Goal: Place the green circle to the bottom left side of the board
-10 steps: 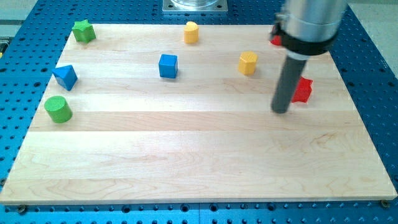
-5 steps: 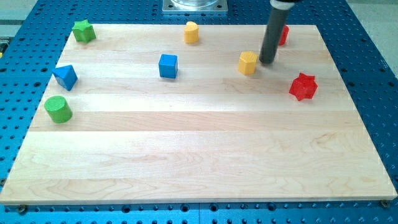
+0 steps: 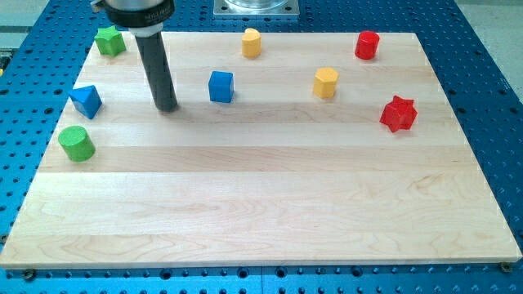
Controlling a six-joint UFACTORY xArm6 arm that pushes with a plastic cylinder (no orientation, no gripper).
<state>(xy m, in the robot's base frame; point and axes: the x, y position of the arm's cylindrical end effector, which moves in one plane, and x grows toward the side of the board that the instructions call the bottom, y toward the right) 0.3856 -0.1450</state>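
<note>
- Wooden worktop [image 3: 261,212] on a blue perforated base [image 3: 490,65]; 8 blocks on it.
- Green circle [image 3: 76,144] at left edge of frame, about mid-height, near the worktop's left border, standing apart from everything.
- Tool: plain dark rod, no jaws to open or close, holding nothing; my tip [image 3: 167,107] on the worktop in the upper-left part of frame.
- Tip sits between blue triangular block [image 3: 86,100] on its left and blue cube [image 3: 221,86] on its right, touching neither; nearer the cube.
- Tip up and to the right of the green circle, well apart, no contact.
- Green star [image 3: 109,40] in upper-left corner, left of the rod's upper part.
- Yellow cylinder-like block [image 3: 251,42] at top centre.
- Yellow hexagon-like block [image 3: 326,82] right of centre, upper half.
- Red cylinder [image 3: 367,45] at upper right.
- Red star [image 3: 399,113] at right, below the red cylinder.
- Metal mount [image 3: 257,7] partly visible at top centre, beyond the worktop edge.
</note>
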